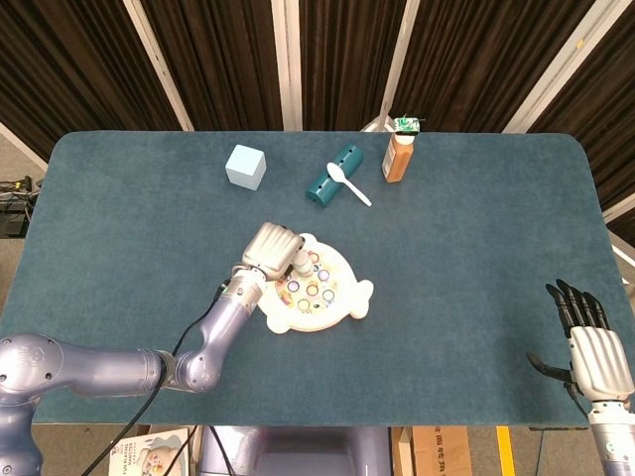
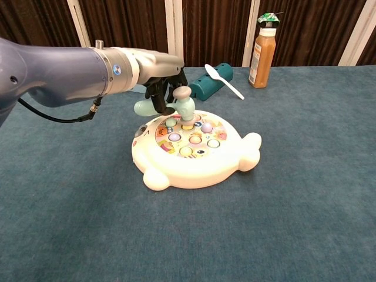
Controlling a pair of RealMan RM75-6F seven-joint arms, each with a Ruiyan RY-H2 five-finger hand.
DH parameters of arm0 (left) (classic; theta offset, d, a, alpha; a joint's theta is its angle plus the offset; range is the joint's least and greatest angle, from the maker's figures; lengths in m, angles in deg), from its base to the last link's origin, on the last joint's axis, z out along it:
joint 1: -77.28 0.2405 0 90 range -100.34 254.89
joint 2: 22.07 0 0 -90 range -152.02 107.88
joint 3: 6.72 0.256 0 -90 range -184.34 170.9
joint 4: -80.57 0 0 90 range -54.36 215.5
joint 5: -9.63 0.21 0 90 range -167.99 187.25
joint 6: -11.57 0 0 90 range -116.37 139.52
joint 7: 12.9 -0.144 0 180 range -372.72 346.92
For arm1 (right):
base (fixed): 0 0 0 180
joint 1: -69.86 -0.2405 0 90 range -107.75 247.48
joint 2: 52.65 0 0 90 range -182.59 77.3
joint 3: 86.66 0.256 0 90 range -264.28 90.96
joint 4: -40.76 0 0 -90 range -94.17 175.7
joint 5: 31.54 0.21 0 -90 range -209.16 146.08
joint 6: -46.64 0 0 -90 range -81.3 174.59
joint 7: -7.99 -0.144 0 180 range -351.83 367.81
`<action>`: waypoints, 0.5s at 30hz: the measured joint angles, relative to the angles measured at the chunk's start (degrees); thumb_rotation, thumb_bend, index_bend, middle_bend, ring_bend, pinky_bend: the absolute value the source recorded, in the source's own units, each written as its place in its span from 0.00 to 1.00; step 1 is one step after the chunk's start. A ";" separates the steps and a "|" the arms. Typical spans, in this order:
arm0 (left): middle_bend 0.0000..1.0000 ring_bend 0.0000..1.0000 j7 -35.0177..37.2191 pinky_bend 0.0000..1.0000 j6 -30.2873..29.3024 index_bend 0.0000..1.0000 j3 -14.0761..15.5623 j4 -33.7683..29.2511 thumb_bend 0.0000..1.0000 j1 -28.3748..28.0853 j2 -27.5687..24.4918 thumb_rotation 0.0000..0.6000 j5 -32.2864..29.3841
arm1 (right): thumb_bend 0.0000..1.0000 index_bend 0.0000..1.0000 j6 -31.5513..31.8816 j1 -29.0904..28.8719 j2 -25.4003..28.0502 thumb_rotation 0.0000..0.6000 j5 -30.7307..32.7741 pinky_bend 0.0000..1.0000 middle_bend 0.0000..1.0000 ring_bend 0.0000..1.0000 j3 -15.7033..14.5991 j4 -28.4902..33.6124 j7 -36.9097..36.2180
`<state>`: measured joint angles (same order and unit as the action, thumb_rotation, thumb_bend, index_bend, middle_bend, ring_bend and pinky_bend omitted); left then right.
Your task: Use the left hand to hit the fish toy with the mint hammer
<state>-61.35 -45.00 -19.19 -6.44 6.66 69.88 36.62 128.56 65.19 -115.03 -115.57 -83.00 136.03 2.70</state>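
Over fish toy (image 2: 197, 154): mint hammer (image 2: 183, 107) gripped in left hand (image 2: 161, 88), head down on peg; strike apparently landing. Right hand (image 1: 598, 355) idle, fingers spread.

Fish toy (image 1: 316, 291) sits mid-desk (image 1: 476, 248), the left hand (image 1: 272, 248) over its left edge. Behind it: cube (image 1: 245, 167) left, case (image 1: 332, 174) with spoon (image 1: 348, 182) on top, bottle (image 1: 399, 152) right.
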 measured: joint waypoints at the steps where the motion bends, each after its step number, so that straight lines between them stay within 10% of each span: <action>1: 0.52 0.41 0.31 0.50 -0.19 0.62 -0.25 -0.27 0.68 0.04 -0.18 1.00 0.19 | 0.19 0.00 0.00 0.00 0.01 1.00 -0.02 0.00 0.00 0.00 -0.01 0.03 0.01; 15: 0.52 0.41 4.73 0.50 -5.29 0.61 1.60 -11.90 0.68 6.25 -9.48 1.00 5.27 | 0.19 0.00 0.27 -0.03 -0.27 1.00 -0.28 0.00 0.00 0.00 -0.02 -0.37 0.90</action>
<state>-56.62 -50.29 -17.59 -18.34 12.92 60.40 41.90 128.83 65.17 -115.30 -115.85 -83.02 135.66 3.59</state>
